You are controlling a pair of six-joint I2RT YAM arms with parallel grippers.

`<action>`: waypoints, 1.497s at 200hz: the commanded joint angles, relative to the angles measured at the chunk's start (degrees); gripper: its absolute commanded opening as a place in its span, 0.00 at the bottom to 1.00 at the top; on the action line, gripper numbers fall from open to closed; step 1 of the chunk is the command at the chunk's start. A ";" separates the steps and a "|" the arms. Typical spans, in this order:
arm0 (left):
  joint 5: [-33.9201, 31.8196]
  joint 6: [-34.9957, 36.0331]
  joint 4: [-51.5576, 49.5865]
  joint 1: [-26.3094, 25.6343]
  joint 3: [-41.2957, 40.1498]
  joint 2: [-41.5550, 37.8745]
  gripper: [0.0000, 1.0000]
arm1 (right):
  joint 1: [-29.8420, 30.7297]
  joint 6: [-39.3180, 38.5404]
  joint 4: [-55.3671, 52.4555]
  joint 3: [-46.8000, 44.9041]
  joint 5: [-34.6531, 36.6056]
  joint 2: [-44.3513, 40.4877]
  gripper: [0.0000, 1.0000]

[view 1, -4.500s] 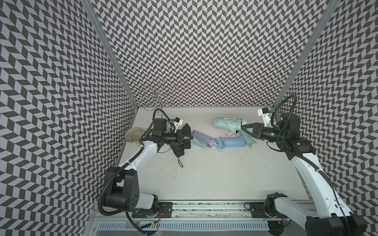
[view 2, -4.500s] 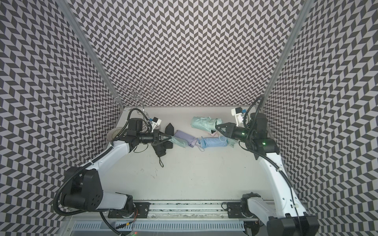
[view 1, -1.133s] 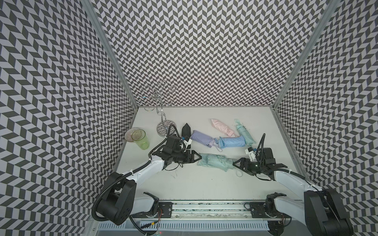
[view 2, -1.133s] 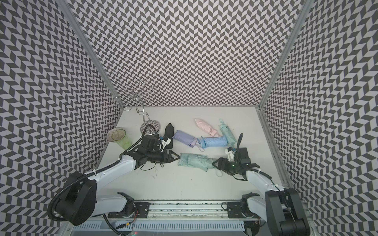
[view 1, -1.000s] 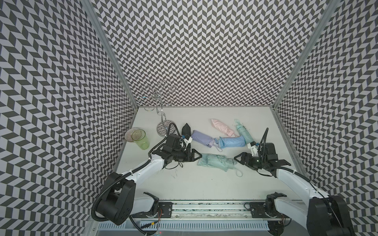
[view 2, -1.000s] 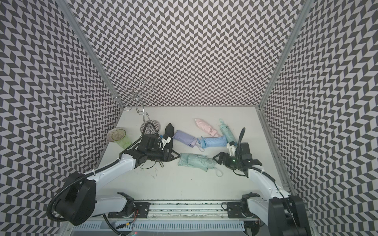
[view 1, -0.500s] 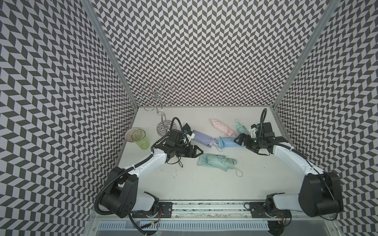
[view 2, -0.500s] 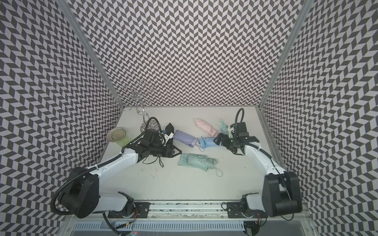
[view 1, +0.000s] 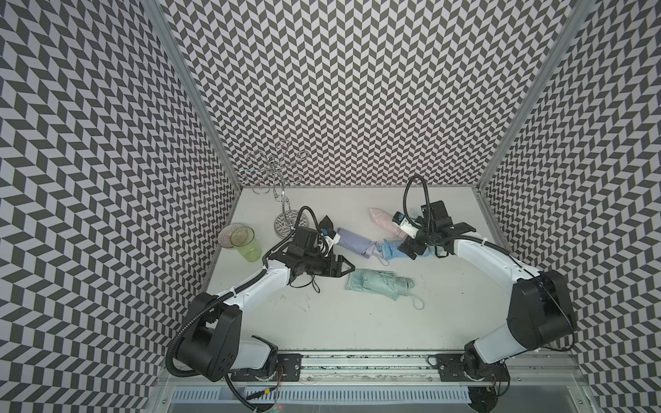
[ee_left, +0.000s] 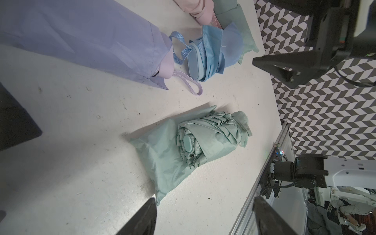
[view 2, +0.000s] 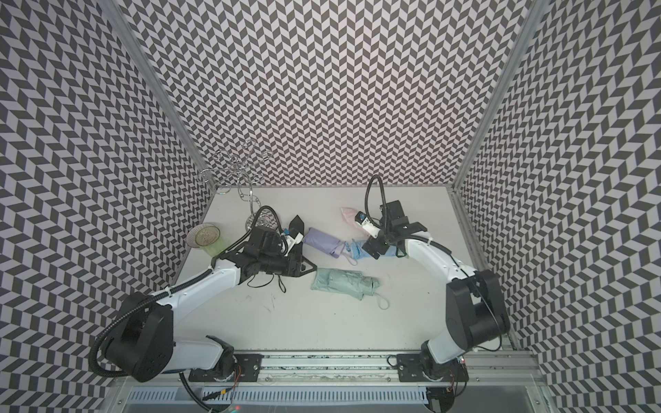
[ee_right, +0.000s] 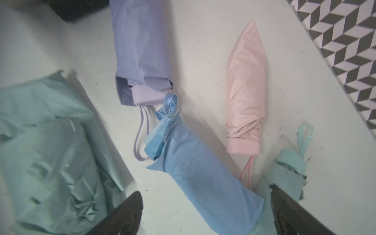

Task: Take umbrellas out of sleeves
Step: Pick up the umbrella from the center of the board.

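White-shelled left arm (view 1: pixel 257 289) and right arm (view 1: pixel 490 255), bulky black joints, ribbed black cables, black left hand (view 1: pixel 347 269) and right hand (view 1: pixel 411 251)

A clear green cup (view 1: pixel 247 246) and a clear pinkish cup (view 1: pixel 230 234) sit together at the counter's (view 1: pixel 357 318) far left. Just right of them rises a chrome wire rack (view 1: pixel 282 195).

One umbrella (view 1: pixel 379 291) in front — more umbrellas behind it, cups (view 1: pixel 243 239) far left

Black-and-white chevron walls (view 1: pixel 357 89) enclose a scuffed white tabletop (view 1: pixel 357 314) edged by a metal rail (view 1: pixel 357 361).
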 commanded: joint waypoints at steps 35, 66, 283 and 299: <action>3.86 2.42 0.57 2.63 -2.25 1.39 0.76 | 0.61 -15.27 5.82 0.41 0.89 6.33 0.95; 4.70 2.97 1.16 3.87 -3.40 2.59 0.75 | 0.68 -15.10 6.17 1.14 1.40 9.58 0.95; 6.30 2.83 1.90 5.17 -2.94 4.42 0.76 | 1.23 2.31 11.38 4.31 -9.36 14.35 0.44; 5.95 3.01 1.51 5.17 -2.83 4.31 0.76 | 0.28 7.40 14.57 3.16 -12.35 12.48 0.42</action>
